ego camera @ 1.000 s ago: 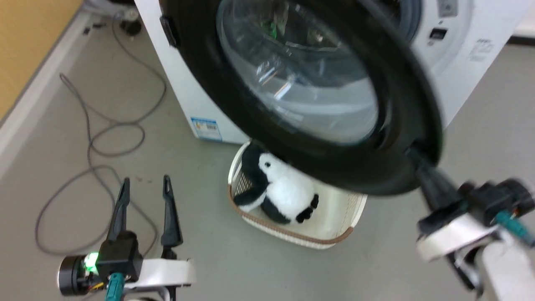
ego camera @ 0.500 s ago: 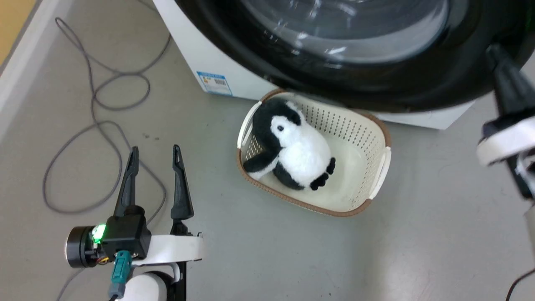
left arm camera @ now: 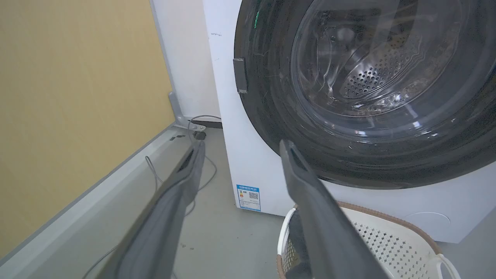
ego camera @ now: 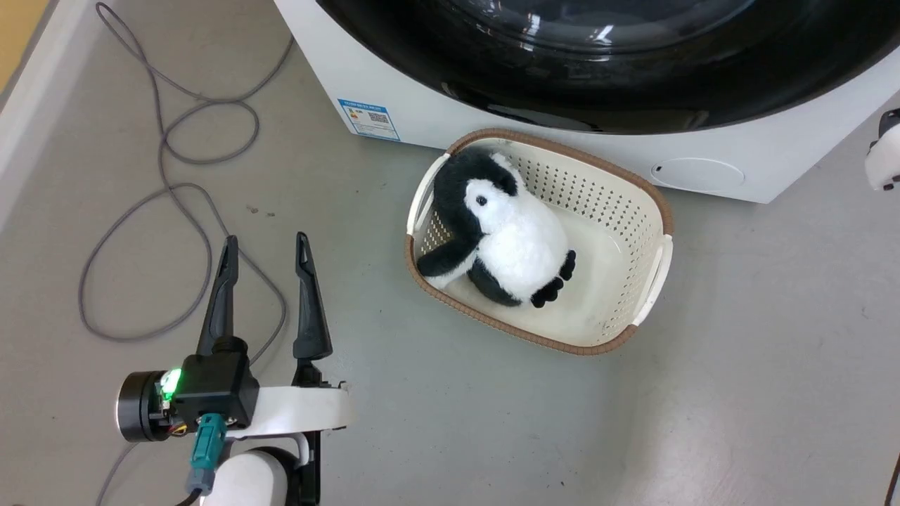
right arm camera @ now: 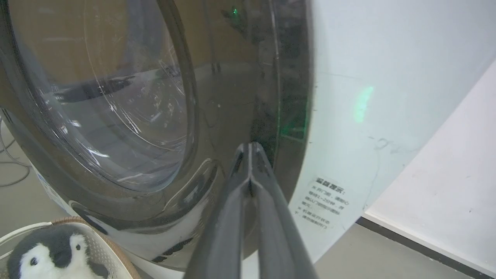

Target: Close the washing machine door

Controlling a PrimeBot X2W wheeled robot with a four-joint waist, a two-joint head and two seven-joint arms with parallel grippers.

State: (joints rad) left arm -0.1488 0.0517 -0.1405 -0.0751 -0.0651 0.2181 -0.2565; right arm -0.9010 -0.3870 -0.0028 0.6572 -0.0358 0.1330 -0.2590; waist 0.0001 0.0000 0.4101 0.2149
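Observation:
The glossy black washing machine door (ego camera: 598, 91) lies flat against the white washing machine (ego camera: 703, 165). The left wrist view shows the door (left arm camera: 271, 116) with its glass bowl, its small hinge piece (left arm camera: 240, 75) and the steel drum behind the glass. My left gripper (ego camera: 266, 242) hovers open over the floor left of the basket, nothing between its fingers. In the right wrist view my right gripper (right arm camera: 250, 146) is shut, its tips at the door's (right arm camera: 240, 97) black outer rim. A white part of my right arm (ego camera: 884, 151) shows at the right edge of the head view.
A cream basket (ego camera: 657, 211) with a plush penguin (ego camera: 520, 246) stands on the floor right in front of the machine. A grey cable (ego camera: 176, 190) loops across the floor at the left. A yellow wall (left arm camera: 77, 97) rises on the left. A blue sticker (ego camera: 369, 119) marks the machine's lower corner.
The door has swung from partly open to flat against the machine, with my right gripper following its rim. The head camera has shifted too. The left gripper stays open.

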